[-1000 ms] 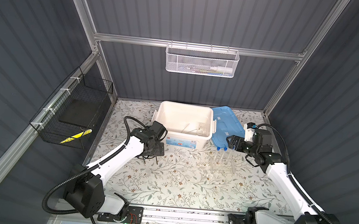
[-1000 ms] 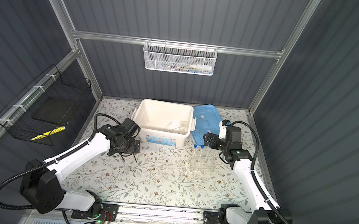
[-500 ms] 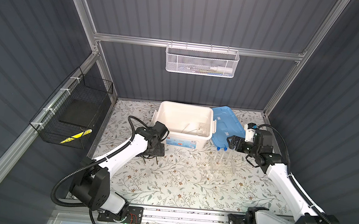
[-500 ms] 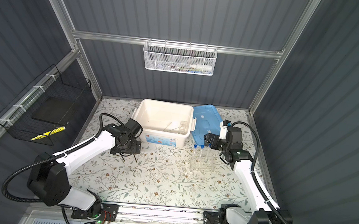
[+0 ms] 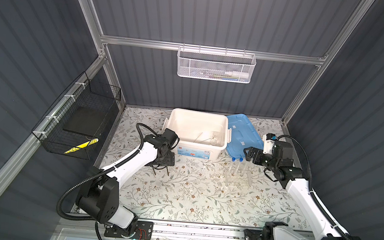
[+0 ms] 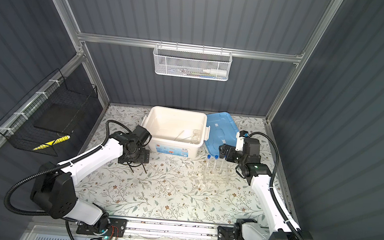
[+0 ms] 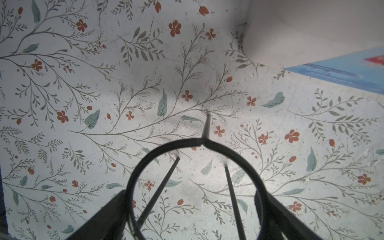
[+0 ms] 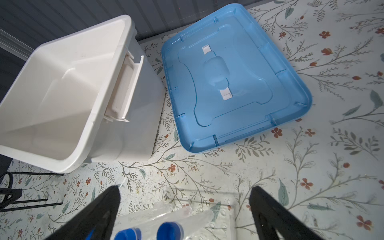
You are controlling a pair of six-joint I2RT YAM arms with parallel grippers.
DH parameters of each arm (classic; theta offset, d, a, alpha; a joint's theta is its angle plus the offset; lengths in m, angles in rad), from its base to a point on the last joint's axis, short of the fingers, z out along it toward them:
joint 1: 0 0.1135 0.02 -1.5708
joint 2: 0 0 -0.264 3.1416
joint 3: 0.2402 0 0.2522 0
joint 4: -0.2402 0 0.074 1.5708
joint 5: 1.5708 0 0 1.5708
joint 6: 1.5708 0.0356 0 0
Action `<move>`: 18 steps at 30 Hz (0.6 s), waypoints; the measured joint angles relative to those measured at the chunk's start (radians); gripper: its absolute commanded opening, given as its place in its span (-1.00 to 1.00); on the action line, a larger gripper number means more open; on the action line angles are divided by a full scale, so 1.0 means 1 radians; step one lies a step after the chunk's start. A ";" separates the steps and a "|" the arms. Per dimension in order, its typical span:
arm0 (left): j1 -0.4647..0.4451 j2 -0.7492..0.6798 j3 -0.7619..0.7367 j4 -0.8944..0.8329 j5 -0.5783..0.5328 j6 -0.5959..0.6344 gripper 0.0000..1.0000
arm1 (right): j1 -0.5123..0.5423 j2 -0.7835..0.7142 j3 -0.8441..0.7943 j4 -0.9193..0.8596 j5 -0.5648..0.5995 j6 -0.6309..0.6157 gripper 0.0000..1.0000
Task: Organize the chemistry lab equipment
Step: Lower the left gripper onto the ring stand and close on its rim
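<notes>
The black wire ring tripod (image 7: 199,142) stands on the floral mat just left of the white box, its legs (image 5: 168,171) (image 6: 145,169) showing under my left wrist. My left gripper (image 7: 191,193) (image 5: 164,161) (image 6: 137,158) points down over it, with a finger against each side of the ring. Three blue-capped test tubes (image 5: 237,158) (image 6: 212,156) (image 8: 169,230) lean in the clear rack (image 5: 238,179) (image 6: 214,176) (image 8: 220,220). My right gripper (image 8: 185,190) (image 5: 250,155) (image 6: 225,152) hovers open just above their caps, touching nothing. A clear flask (image 5: 213,140) and a rod lie inside the box.
The open white storage box (image 5: 199,112) (image 8: 68,83) sits at the back middle, its blue lid (image 5: 240,133) (image 8: 234,83) flat on the mat beside it. A white mesh basket (image 5: 214,67) hangs on the back wall. A black wire basket (image 5: 81,118) hangs on the left wall.
My left arm has swung a little toward the box, and its fingers have drawn in slightly against the tripod's ring. The right arm has moved back slightly, away from the box.
</notes>
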 measured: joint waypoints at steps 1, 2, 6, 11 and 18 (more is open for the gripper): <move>0.003 0.000 0.000 0.002 0.004 0.001 0.89 | 0.000 -0.001 0.000 0.000 0.000 0.000 0.98; 0.005 0.000 0.000 0.004 0.006 0.001 0.87 | 0.000 -0.002 -0.001 0.000 0.000 0.000 0.98; 0.011 0.000 0.000 0.015 0.019 0.011 0.87 | 0.000 -0.004 -0.006 -0.001 0.000 0.000 0.98; 0.015 0.000 0.000 0.022 0.036 0.018 0.95 | 0.000 -0.004 -0.007 -0.001 0.000 0.000 0.98; 0.015 0.000 0.000 0.039 0.055 0.020 0.99 | 0.000 -0.004 -0.007 -0.001 0.001 0.000 0.98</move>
